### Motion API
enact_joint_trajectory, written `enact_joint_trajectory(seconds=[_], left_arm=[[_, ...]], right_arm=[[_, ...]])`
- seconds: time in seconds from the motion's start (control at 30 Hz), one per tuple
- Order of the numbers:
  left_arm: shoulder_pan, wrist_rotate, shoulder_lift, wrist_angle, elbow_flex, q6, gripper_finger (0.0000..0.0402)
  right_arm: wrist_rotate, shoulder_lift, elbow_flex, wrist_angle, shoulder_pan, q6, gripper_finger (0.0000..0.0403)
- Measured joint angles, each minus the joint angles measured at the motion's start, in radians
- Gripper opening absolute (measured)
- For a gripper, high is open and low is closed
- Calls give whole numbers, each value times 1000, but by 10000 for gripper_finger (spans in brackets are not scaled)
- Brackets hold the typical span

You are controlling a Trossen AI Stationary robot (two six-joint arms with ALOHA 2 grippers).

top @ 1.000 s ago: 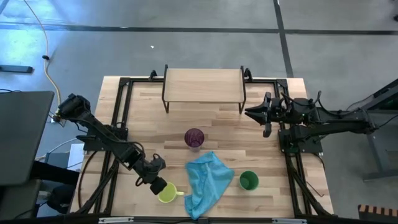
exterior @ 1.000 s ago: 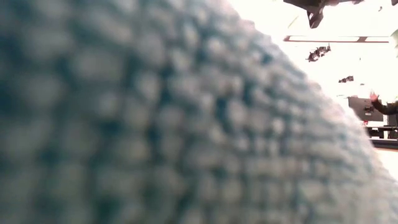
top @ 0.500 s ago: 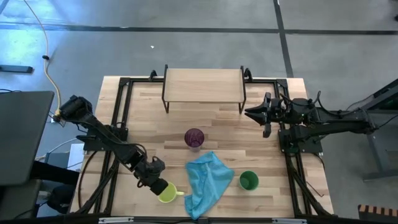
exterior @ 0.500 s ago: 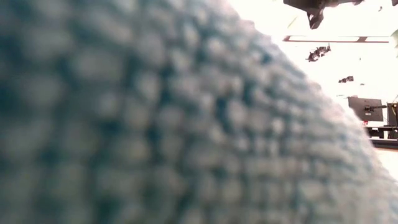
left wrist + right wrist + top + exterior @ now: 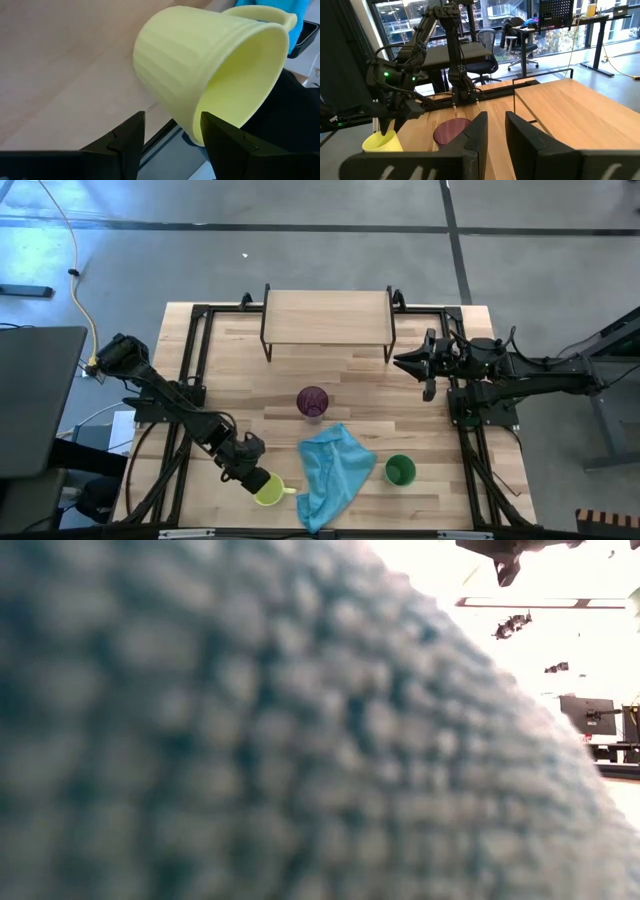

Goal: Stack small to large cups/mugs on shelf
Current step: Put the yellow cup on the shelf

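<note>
The yellow-green mug [image 5: 268,491] stands on its base near the table's near edge, its handle toward the light blue cloth. My left gripper [image 5: 257,478] is open at the mug's rim [image 5: 172,125], slanting down from the table's left. The purple cup [image 5: 312,401] stands upright at the table's middle, and the green cup [image 5: 400,471] stands right of the cloth. The shelf [image 5: 327,317] stands on its black legs at the far edge. My right gripper [image 5: 400,361] hovers right of the shelf, pointing level, with only a narrow gap [image 5: 496,122] between its fingers. My left gripper stands astride the mug's wall at the rim [image 5: 192,134], one finger [image 5: 225,145] before the hollow and one [image 5: 127,140] outside. A gap shows between the outer finger and the wall. Whether the inner finger touches the rim, I cannot tell. The mug rests on the table.
The light blue cloth [image 5: 333,473] lies crumpled between the mug and the green cup and fills nearly the whole low view [image 5: 250,740]. Black frame rails [image 5: 190,370] run along the table's left and right sides. Bare planks lie between the shelf and the purple cup.
My left gripper has rolled a little about its own pointing line at the mug's rim, without shifting place. The mug and the other cups stand where they were.
</note>
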Motion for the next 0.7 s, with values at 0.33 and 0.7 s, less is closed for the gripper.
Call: enact_joint_trajectory(seconds=[0.33, 0.7], left_arm=[[0, -9, 0, 1, 0, 13, 110], [1, -54, 0, 8, 0, 32, 45]], right_arm=[[0, 0, 0, 1, 0, 0, 57], [0, 0, 0, 1, 0, 0, 57]])
